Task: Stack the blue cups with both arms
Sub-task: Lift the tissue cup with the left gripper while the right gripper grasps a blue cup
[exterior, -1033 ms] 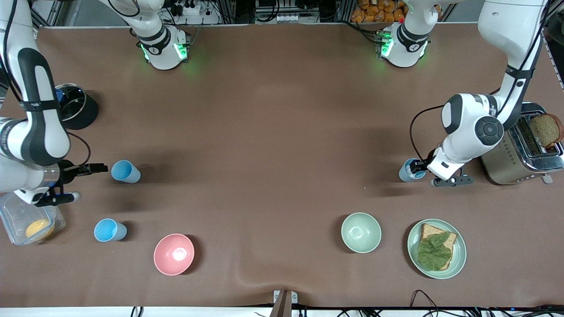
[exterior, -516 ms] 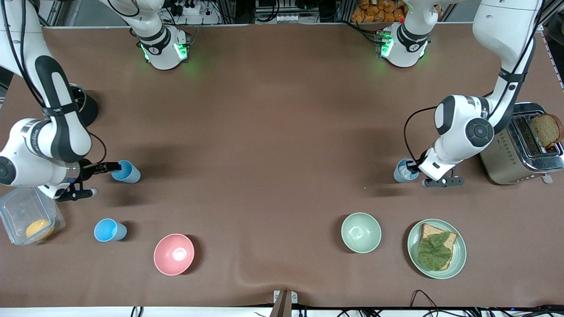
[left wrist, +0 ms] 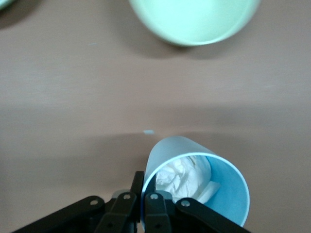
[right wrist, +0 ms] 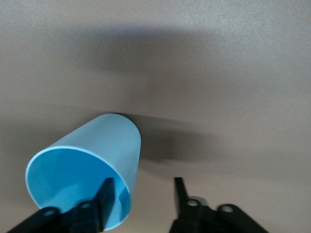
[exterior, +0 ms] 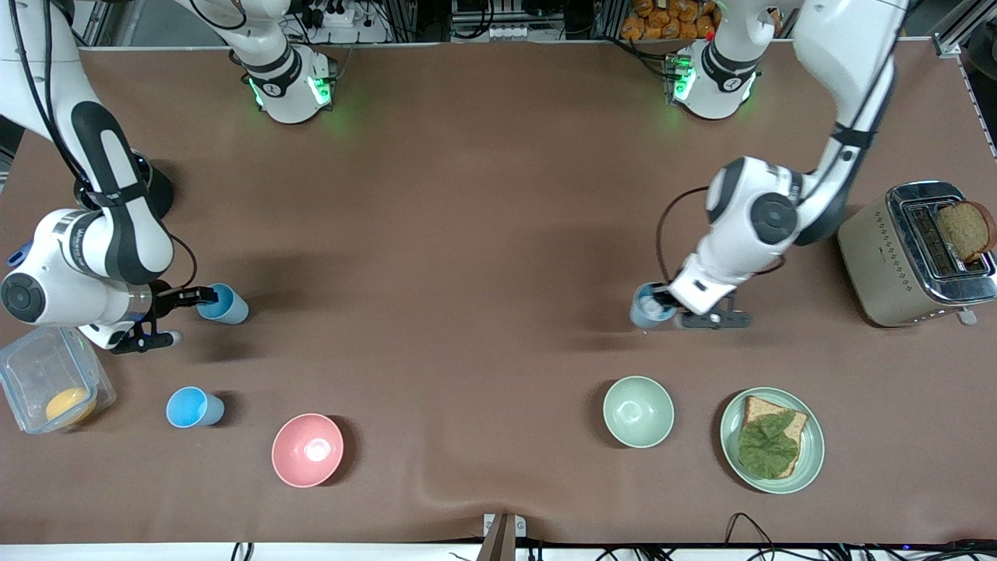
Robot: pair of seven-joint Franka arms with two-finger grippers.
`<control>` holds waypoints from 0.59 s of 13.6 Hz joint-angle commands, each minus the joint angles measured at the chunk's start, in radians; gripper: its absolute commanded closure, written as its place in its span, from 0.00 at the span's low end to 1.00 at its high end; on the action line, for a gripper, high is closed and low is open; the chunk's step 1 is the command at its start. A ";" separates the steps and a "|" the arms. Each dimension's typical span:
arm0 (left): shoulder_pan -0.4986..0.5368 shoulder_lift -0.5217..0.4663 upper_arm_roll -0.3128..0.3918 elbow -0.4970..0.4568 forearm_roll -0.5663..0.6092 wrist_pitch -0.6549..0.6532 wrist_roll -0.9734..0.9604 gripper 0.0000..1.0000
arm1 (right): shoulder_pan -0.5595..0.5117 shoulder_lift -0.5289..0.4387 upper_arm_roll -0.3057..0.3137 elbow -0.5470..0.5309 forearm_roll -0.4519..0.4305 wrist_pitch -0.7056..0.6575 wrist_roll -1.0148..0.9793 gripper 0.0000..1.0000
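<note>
The grey-blue cup (exterior: 647, 305) is pinched at its rim by the left gripper (exterior: 668, 304), over the table (exterior: 483, 234) a bit farther from the front camera than the green bowl (exterior: 638, 411). The left wrist view shows what the front one doesn't: crumpled white paper (left wrist: 187, 177) sits inside that cup (left wrist: 199, 182), and one finger (left wrist: 151, 196) is inside the rim with the other outside, clamped on the wall. The green bowl (left wrist: 194, 19) shows there too.

At the right arm's end, a sky-blue cup (exterior: 223, 304) stands on the table with the right gripper (exterior: 187, 308) at its rim. The right wrist view makes it clear: fingers spread apart, one finger (right wrist: 104, 194) dipping inside the cup (right wrist: 90, 170), the other well outside, not squeezing.

A second sky-blue cup (exterior: 194, 407) stands nearer the front camera, beside the pink bowl (exterior: 308, 449).

Also around: a plate (exterior: 732, 436) with bread and a leaf, a toaster (exterior: 915, 253) with a slice in it, and a clear box (exterior: 31, 374) holding something orange.
</note>
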 commanded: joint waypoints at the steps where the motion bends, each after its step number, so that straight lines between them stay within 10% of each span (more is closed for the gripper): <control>1: -0.105 0.078 0.007 0.093 -0.009 -0.008 -0.107 1.00 | -0.016 -0.006 0.013 -0.011 0.001 0.010 -0.006 1.00; 8: -0.393 0.269 0.020 0.324 -0.006 -0.010 -0.404 1.00 | 0.010 -0.069 0.041 0.038 0.053 -0.154 0.013 1.00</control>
